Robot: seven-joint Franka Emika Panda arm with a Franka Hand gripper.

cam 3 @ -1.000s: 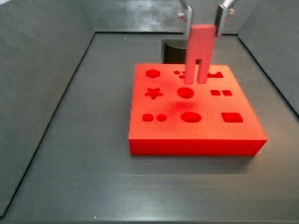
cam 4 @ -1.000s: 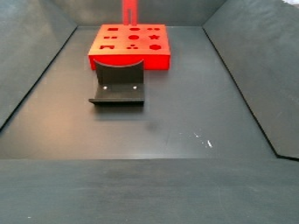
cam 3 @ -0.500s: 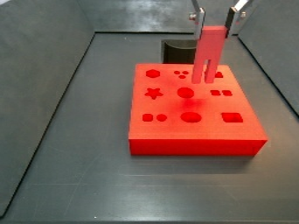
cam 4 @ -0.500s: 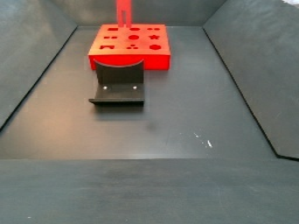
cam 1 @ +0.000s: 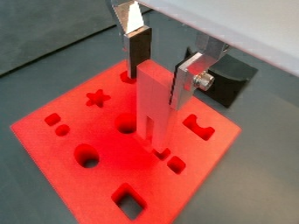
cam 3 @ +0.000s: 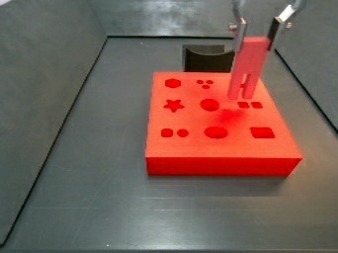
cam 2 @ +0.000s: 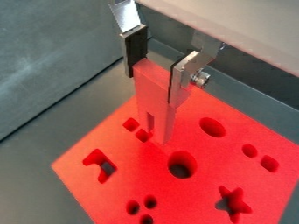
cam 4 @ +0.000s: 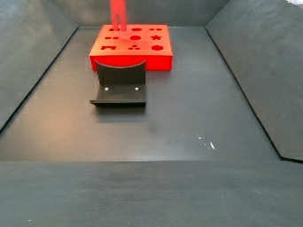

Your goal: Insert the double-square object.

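Running off the top of a side view, the gripper is showing only its fingertips. It is pinching the double-square object upright over the red block, above its right-hand holes. Behind the block the fixture is half hidden. Since a second ago, peg and gripper are drifting rightward.

Gripper raised, pointing down, fingers clamped on peg
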